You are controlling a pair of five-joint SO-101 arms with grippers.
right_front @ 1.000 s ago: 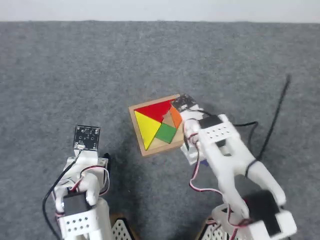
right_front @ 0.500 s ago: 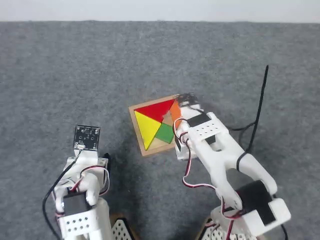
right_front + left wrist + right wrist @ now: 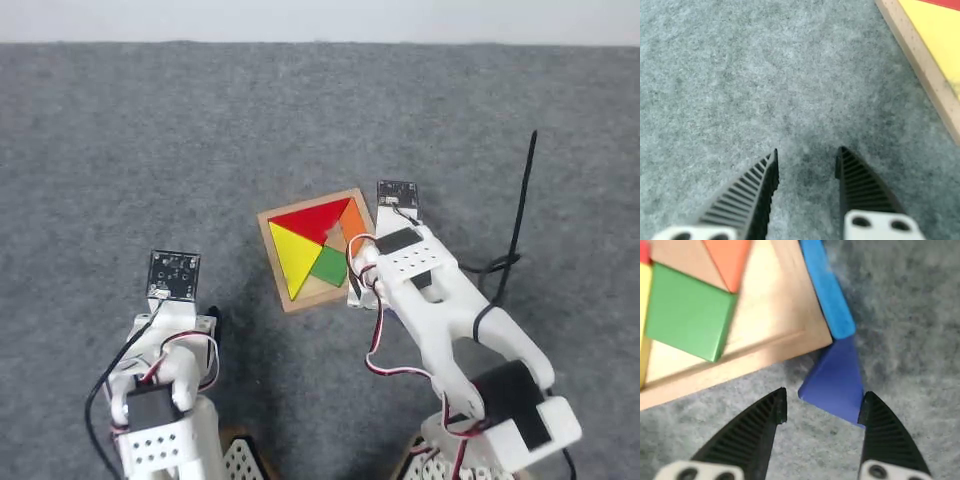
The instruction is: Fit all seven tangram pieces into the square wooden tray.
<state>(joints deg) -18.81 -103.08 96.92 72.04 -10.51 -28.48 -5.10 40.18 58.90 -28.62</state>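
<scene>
five pieces sit in the wooden tray [image 3: 715,371]: red triangle [image 3: 312,218], yellow triangle [image 3: 290,255], green square [image 3: 331,265], orange parallelogram, plain wood triangle. blue piece [image 3: 827,290] lies along its outer edge. dark blue triangle [image 3: 835,380] is on the surface [image 3: 150,130] at the tray corner, between the parted fingers of the right pincer [image 3: 825,395]. left pincer [image 3: 808,150] is apart, idle. judged roughly half done.

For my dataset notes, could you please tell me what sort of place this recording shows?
Probably a robotics test bench: a grey felt-covered table, two small white arms with exposed wiring, and a wooden tangram tray set out in front of them.
</scene>
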